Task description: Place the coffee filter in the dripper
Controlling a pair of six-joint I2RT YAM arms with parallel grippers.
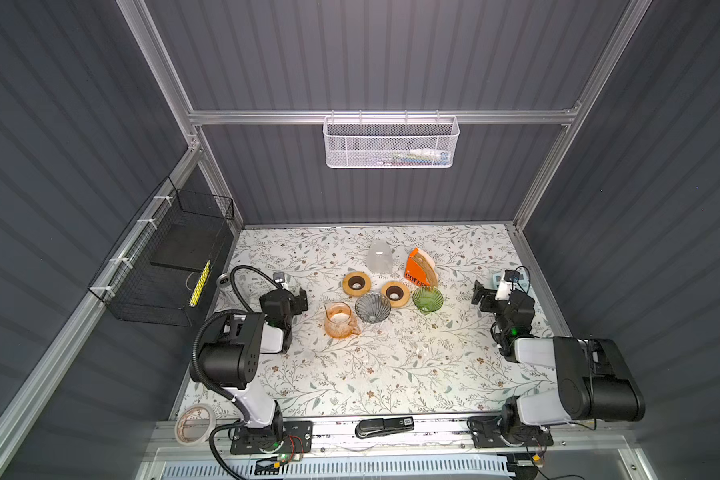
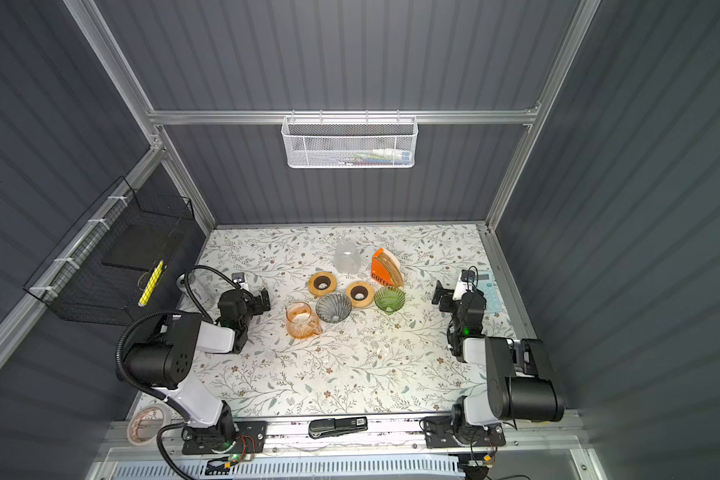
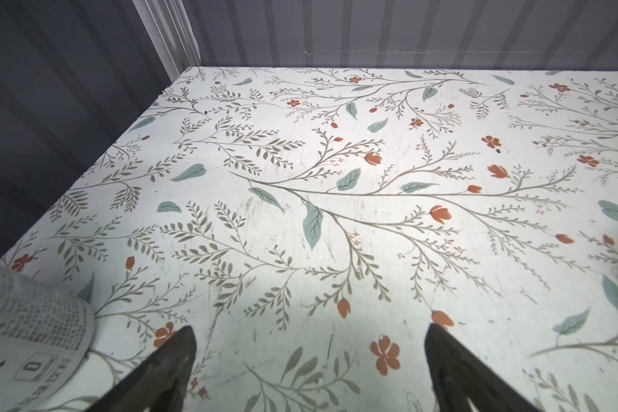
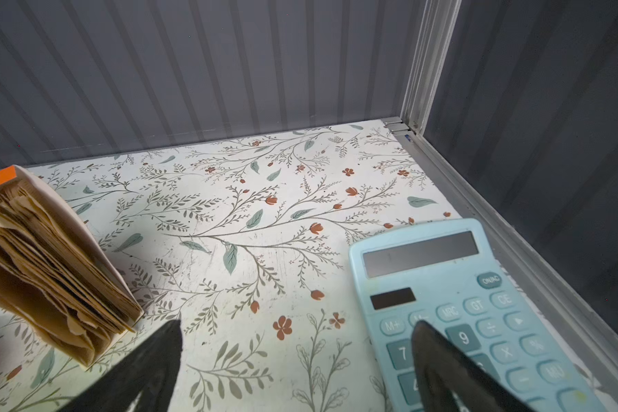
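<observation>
Brown paper coffee filters (image 1: 427, 266) (image 2: 393, 268) stand stacked in an orange holder marked COFFEE, at the back of the table in both top views; the right wrist view shows the coffee filters (image 4: 50, 264) close by. A grey glass dripper (image 1: 373, 306) (image 2: 333, 306) and a green glass dripper (image 1: 427, 299) (image 2: 389, 299) sit in front of them. My left gripper (image 1: 299, 300) (image 2: 263, 301) (image 3: 310, 327) is open over bare table, left of the drippers. My right gripper (image 1: 479, 297) (image 2: 440, 297) (image 4: 297, 323) is open, right of the filters, holding nothing.
Two wooden rings (image 1: 356, 284) (image 1: 395, 293), an orange glass carafe (image 1: 339, 319) and a frosted cup (image 1: 379, 257) crowd the drippers. A blue calculator (image 4: 461, 292) lies under my right gripper's outer finger. A stapler (image 1: 385, 426) and a tape roll (image 1: 195, 424) lie at the front edge.
</observation>
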